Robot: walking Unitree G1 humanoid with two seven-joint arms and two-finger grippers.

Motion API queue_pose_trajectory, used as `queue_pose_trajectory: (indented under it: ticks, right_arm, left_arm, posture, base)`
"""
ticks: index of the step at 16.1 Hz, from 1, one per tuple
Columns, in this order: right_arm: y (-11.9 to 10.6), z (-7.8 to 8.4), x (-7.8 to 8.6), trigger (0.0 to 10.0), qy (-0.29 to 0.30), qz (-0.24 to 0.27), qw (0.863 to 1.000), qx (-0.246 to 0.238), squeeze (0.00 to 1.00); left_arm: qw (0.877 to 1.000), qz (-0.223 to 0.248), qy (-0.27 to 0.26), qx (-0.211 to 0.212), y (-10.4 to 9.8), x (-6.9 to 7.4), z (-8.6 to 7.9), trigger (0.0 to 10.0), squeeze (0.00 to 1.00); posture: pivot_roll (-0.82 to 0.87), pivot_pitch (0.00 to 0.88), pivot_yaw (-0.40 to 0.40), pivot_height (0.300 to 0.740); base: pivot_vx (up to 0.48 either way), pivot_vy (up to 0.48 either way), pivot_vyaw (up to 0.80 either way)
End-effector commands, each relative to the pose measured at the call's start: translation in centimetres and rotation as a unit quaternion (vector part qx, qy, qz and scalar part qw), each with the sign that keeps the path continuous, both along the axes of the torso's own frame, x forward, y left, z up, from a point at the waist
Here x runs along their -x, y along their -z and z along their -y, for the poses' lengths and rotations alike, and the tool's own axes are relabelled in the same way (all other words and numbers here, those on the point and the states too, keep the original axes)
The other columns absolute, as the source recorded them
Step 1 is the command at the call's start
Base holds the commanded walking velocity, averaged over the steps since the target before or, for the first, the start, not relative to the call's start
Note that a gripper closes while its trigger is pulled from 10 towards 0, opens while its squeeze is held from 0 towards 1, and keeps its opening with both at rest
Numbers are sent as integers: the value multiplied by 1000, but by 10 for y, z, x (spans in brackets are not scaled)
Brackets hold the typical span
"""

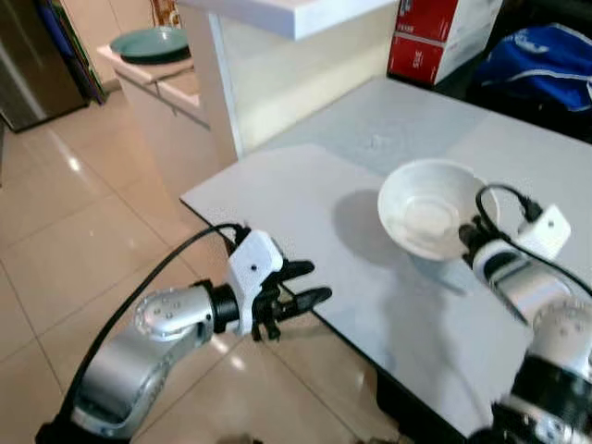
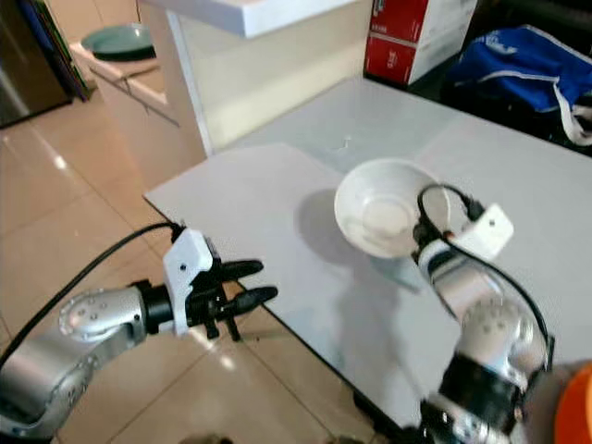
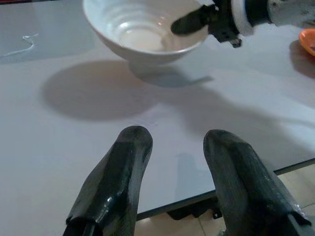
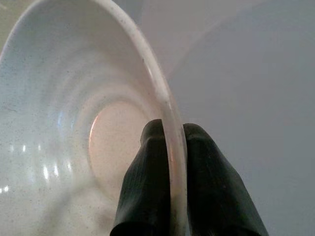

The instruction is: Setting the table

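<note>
A white bowl (image 1: pixel 427 208) hangs a little above the grey table (image 1: pixel 305 199), casting a shadow beneath it. My right gripper (image 1: pixel 469 237) is shut on the bowl's near rim, one finger inside and one outside, as the right wrist view shows at the rim (image 4: pixel 172 142). My left gripper (image 1: pixel 310 284) stands open just off the table's near-left edge, nothing between its fingers (image 3: pixel 118 182). From the left wrist view the bowl (image 3: pixel 142 29) is ahead of the left gripper, across bare tabletop.
A teal plate (image 1: pixel 153 43) sits on a low white counter at the back left. A red-and-white box (image 1: pixel 435 37) and a blue bag (image 1: pixel 546 60) lie behind the table. An orange dish (image 2: pixel 573 407) is at the near right. Tiled floor (image 1: pixel 65 240) lies to the left.
</note>
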State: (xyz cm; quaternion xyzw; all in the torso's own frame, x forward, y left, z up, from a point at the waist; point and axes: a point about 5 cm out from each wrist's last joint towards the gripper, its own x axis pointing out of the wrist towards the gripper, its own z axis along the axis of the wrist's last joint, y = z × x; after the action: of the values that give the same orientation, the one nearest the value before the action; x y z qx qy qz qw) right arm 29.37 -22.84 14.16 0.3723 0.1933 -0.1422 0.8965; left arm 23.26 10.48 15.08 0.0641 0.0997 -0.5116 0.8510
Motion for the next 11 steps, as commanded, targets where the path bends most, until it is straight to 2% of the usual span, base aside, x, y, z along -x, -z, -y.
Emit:
queue_pose_trajectory:
  ticks: [1,5,6,7,11]
  right_arm:
    - [-3,7,-4,10000,16,-4,1000,14,0]
    - [1,12,-9,10000,31,-24,999,26,0]
    - [2,13,-11,10000,43,-28,999,19,157]
    - [4,14,-12,10000,46,-31,998,13,1000]
    - [3,17,-13,10000,55,-39,998,10,1000]
  left_arm:
    - [1000,7,14,2,-6,2,1,10000,0]
    - [1000,6,9,5,-6,4,1,10000,0]
    - [1000,6,7,6,-7,3,1,10000,0]
    - [1000,6,6,6,-7,3,0,10000,0]
    - [1000,7,4,6,-7,4,0,10000,0]
  posture:
    - [5,28,28,740]
    - [12,26,15,740]
    - [13,25,14,740]
    - [15,21,11,740]
    - [13,18,10,740]
  base:
    - [0,0,0]
    - [0,0,0]
    - [0,0,0]
    - [0,0,0]
    - [0,0,0]
